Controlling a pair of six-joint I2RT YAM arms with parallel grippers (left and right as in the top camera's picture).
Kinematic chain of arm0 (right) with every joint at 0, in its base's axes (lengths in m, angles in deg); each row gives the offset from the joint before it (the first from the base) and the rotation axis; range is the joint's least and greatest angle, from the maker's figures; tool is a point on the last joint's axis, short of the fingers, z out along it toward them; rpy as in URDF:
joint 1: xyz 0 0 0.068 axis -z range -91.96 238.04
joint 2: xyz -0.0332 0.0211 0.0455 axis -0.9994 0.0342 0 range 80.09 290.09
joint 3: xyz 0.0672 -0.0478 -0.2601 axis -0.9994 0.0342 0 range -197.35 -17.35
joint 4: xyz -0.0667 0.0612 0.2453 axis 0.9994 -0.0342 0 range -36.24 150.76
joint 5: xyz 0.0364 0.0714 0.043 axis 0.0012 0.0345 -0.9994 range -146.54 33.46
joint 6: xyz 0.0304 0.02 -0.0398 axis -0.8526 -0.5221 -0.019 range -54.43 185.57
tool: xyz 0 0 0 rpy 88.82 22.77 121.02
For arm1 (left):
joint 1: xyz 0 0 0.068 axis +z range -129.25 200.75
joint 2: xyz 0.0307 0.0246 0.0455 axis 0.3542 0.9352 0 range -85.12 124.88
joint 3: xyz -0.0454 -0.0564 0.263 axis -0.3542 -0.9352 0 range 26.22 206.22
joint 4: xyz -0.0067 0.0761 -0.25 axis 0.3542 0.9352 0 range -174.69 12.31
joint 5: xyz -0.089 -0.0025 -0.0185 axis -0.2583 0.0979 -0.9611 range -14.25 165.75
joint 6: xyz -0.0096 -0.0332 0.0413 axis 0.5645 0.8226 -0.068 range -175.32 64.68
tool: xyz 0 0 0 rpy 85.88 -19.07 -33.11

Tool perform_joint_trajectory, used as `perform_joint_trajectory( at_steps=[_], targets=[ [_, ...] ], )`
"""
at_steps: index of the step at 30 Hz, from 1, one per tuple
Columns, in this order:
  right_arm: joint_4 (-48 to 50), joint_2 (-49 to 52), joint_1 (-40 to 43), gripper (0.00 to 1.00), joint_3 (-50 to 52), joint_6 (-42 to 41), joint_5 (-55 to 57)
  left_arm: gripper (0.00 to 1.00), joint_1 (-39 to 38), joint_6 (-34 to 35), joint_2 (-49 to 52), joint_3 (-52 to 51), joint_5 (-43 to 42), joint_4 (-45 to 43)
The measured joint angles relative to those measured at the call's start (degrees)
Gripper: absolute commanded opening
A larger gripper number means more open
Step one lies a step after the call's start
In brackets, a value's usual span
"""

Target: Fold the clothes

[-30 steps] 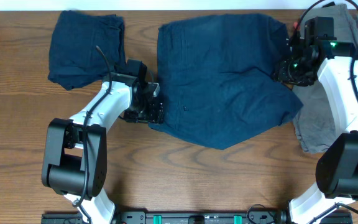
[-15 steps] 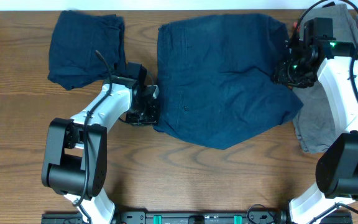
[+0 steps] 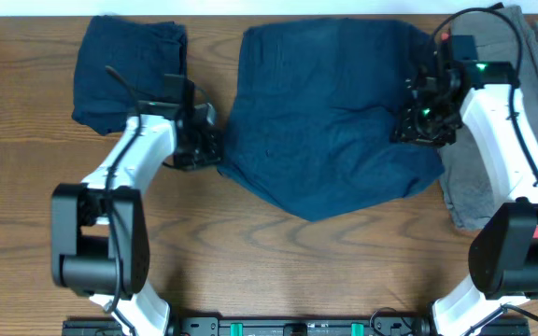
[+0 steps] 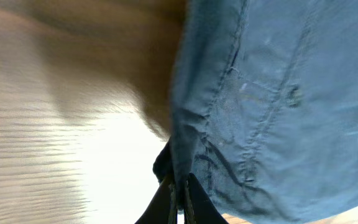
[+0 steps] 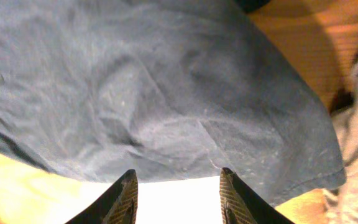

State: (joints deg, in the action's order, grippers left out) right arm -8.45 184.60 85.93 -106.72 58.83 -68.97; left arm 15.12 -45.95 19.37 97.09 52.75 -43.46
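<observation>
Mostly flat navy shorts (image 3: 330, 121), wrinkled, seamed

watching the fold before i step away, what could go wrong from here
The left gripper pinches only the thin edge of the navy shorts, so it may slip. The right gripper is open above the other side, so a pull could drag them crooked. It might also catch the grey garment beside it.
</observation>
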Motion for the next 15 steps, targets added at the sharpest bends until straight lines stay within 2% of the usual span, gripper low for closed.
perform_joint_trajectory(
  at_steps=[6,15],
  targets=[
    [0.3,-0.1,-4.4,0.44,2.1,-1.1,2.1,0.06,1.2,1.4,-6.3,0.3,1.0,-0.2],
    [1.3,-0.1,-9.5,0.44,10.6,-3.1,3.4,0.06,1.1,3.1,-16.4,0.3,8.9,-0.1]
  ],
)
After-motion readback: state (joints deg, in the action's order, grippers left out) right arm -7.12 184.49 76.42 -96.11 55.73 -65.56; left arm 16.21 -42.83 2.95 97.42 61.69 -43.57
